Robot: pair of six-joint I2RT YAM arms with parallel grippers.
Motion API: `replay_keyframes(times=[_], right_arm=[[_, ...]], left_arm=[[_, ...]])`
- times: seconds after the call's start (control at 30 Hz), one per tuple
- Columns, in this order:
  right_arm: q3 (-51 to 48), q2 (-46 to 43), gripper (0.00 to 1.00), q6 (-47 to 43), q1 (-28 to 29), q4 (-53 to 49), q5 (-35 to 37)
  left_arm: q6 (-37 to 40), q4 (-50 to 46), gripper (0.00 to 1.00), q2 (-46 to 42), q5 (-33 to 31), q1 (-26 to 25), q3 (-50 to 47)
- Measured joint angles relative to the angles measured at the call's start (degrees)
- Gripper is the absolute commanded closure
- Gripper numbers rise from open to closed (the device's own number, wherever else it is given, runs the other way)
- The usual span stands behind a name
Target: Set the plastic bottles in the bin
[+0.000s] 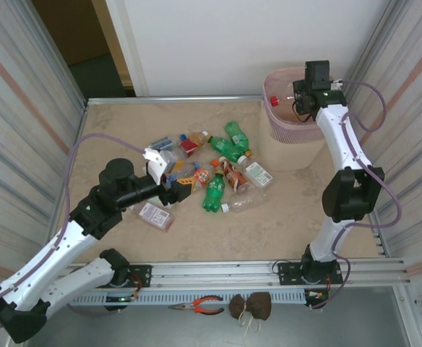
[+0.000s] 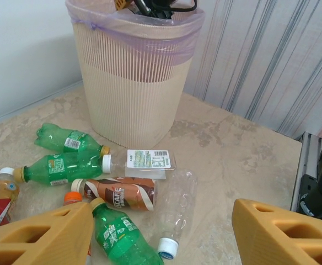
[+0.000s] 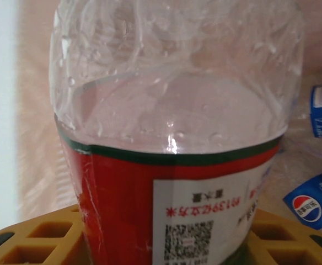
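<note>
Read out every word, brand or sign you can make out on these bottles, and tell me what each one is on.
"SCAFE", partly visible: brown-label bottle.
Pepsi globe logo, no words legible: blue label.
QR code with small characters above it, partly legible, "139亿立方米": red-label bottle.
Fine print, too small to read: white label on the clear bottle, and the green bottles.

Light: bright, even, diffuse from above | Shadows: soft, faint beneath the arms on the worktop | Glare: small specks on the clear bottle, right wrist view | Focus: left fingers soft at near edge; top view sharp
</note>
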Motion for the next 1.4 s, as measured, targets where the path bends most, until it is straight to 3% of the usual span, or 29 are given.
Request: replay_keyframes(times=[0.33, 0.9, 1.23, 1.4], right_arm=[[5.4, 8.7, 0.45, 6.4, 0.0, -5.7, 0.3], [6.1, 12.7, 0.14, 10.7, -0.1, -9.7, -0.1], [7.5, 11.2, 0.13, 11.5, -0.1, -11.2, -1.0], [5.9, 5.4, 0.13, 11.2, 0.3, -10.8, -1.2]], left_arm=[[-0.3, -0.1, 0.33, -0.4, -1.6, 0.0, -0.7], [-0.1, -2.4, 0.33, -0.9, -4.3, 0.0, -0.7], [-0.9, -4.9, 0.34, 2.9, -5.7, 0.7, -0.2], [-3.2, -6.9, 0.35, 5.5, -7.9, 1.1, 1.5]])
